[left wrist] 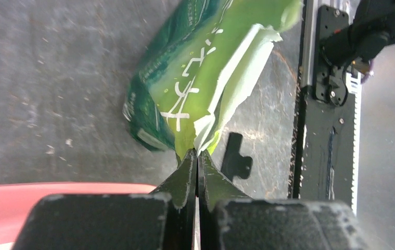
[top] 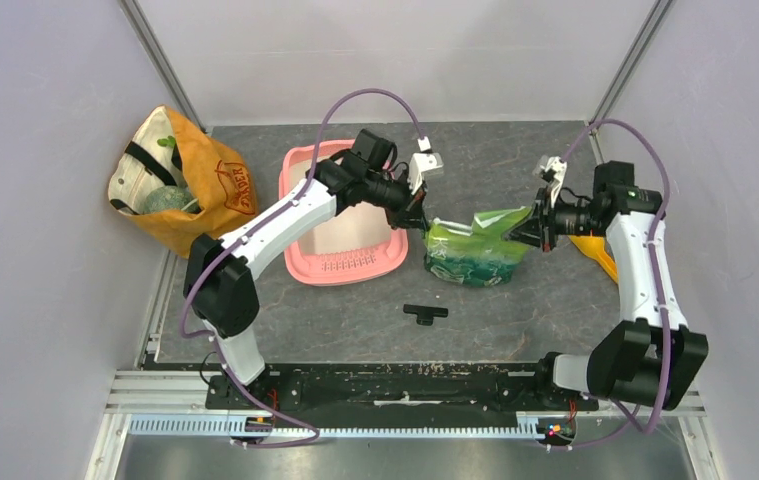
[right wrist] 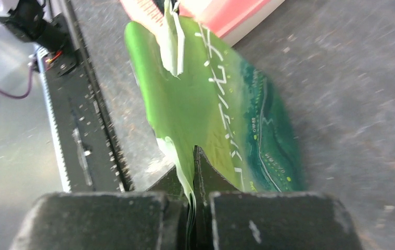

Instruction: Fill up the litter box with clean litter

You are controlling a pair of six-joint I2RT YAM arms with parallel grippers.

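Left gripper [top: 421,222] was closed tight on one torn top corner of the green foil bag [top: 475,255]. Right gripper [top: 533,228] was likewise clamped shut on the opposite top edge (bag spanned between the two). Litter box [top: 347,265] lay just beside the bag, left of mid-surface and nearer the far edge.

lettering ending "DER" on orange-tan bag [top: 217,190], illegible white characters on green bag [top: 475,255]
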